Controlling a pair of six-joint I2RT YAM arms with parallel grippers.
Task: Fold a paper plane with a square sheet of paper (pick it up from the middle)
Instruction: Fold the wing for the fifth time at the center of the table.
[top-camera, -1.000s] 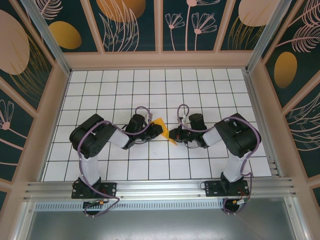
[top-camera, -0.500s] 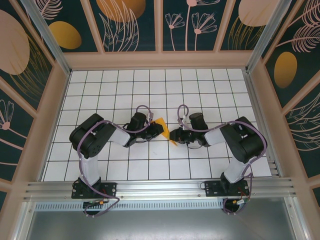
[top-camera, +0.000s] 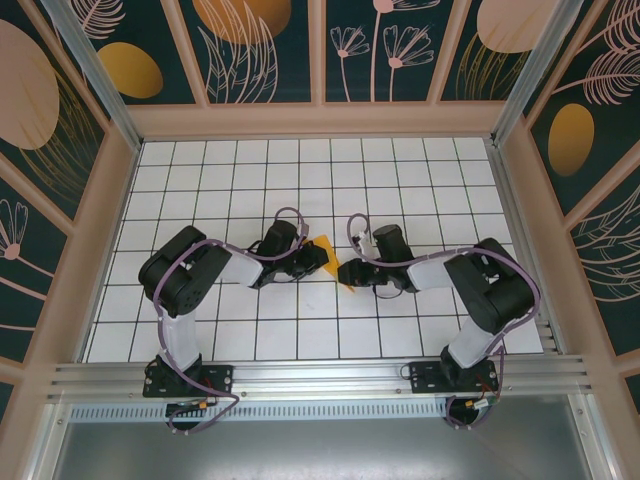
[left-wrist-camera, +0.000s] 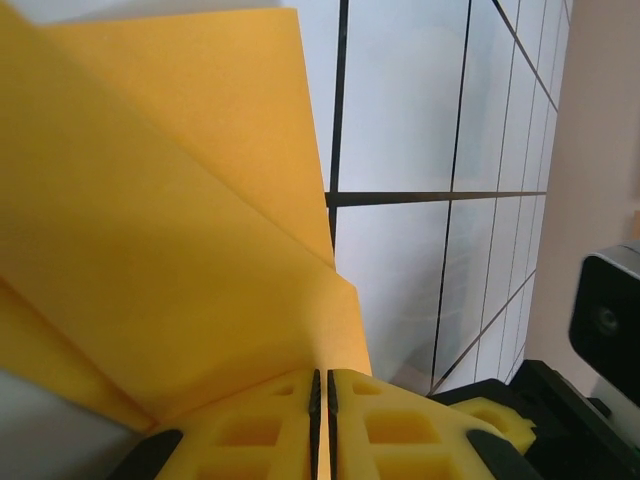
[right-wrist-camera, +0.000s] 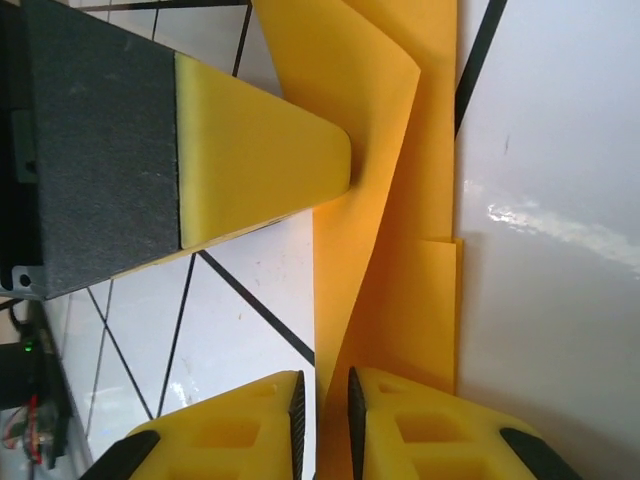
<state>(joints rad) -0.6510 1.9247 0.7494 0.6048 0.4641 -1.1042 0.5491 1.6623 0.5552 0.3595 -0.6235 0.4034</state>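
Paper sheet (top-camera: 322, 243), orange-yellow and creased into overlapping flaps, lies between the two grippers at the middle of the white gridded surface (top-camera: 250, 180) in the top view. There we see one corner of it above the left gripper (top-camera: 318, 256), and another part showing at the right gripper (top-camera: 347, 270), a little lower and to the right.

In the left wrist view the paper sheet (left-wrist-camera: 180, 230) takes up the left half of the frame, its folded layers fanning upward from the bottom centre. The left gripper (left-wrist-camera: 322, 385) has its jaws pressed together on it, with only a thin line between the yellow pads.

In the right wrist view the paper sheet (right-wrist-camera: 385, 250) runs from top to bottom through the middle of the frame. The right gripper (right-wrist-camera: 325, 395) holds its jaws a little apart around the lower edge; a light slit shows between the paper and the left pad. One yellow pad (right-wrist-camera: 260, 160) of the left gripper reaches in from the upper left and touches the paper.
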